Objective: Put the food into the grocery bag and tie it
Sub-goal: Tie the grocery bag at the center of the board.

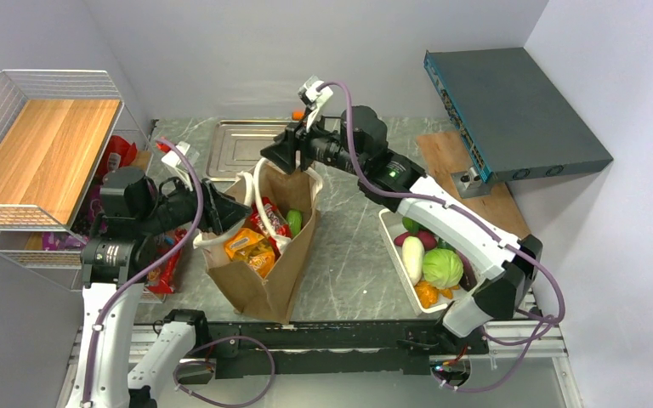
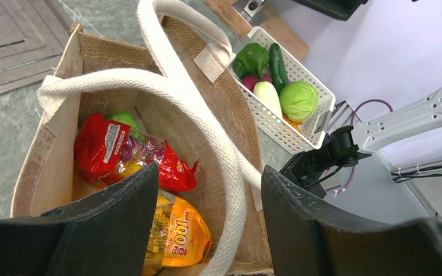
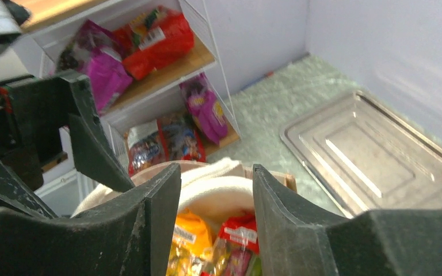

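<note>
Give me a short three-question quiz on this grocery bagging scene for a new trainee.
1. True or false: the grocery bag already holds a red packet and an orange packet.
2. Where is the cabbage? A: in the bag. B: in the white basket. C: on the metal tray.
3. Short answer: what runs between the fingers of the right hand?
Key: 1 true. 2 B. 3 the bag's white handle.
</note>
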